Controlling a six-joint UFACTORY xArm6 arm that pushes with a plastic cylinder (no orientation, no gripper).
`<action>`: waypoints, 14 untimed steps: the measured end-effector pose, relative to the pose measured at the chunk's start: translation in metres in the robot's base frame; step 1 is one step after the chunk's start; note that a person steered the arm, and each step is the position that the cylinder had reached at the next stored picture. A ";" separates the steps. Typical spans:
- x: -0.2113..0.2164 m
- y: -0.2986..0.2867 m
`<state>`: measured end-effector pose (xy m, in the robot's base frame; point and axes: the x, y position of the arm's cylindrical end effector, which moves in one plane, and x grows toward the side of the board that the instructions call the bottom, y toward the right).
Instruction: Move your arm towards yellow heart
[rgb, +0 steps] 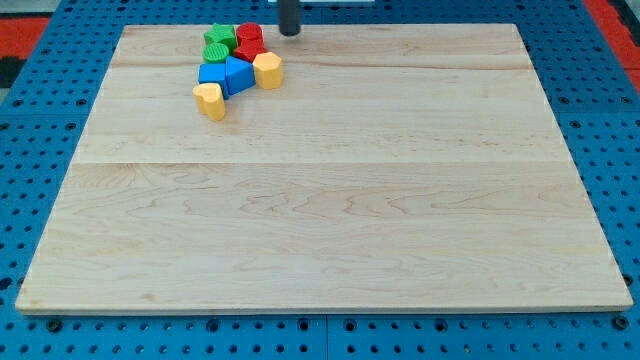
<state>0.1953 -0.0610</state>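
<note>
Down at my tip (290, 34): a plain rod end, no jaws to open or close, sitting at the far edge of the wooden board (330, 230), just right of the cluster. Closest by, a little to the left, the red block (249, 42); past it, the green block (218, 42). Nearer and slightly left of my tip, a chunky yellow block (267, 70), pressed against the blue blocks (228, 74). Last, nearest and furthest left of the lot, the yellow heart (210, 101), probably the heart going by a notch in its top, though too small to be sure. Just beside the blue blocks' near corner. So: target near-left of my tip, cluster in between. Straight line looks likely to plough through yellow and blue. Better to draw nearer down the cluster's right side first, then slide left and stop short of the heart
</note>
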 end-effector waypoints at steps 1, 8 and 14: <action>0.005 -0.020; 0.141 0.042; 0.188 -0.064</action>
<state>0.3831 -0.1255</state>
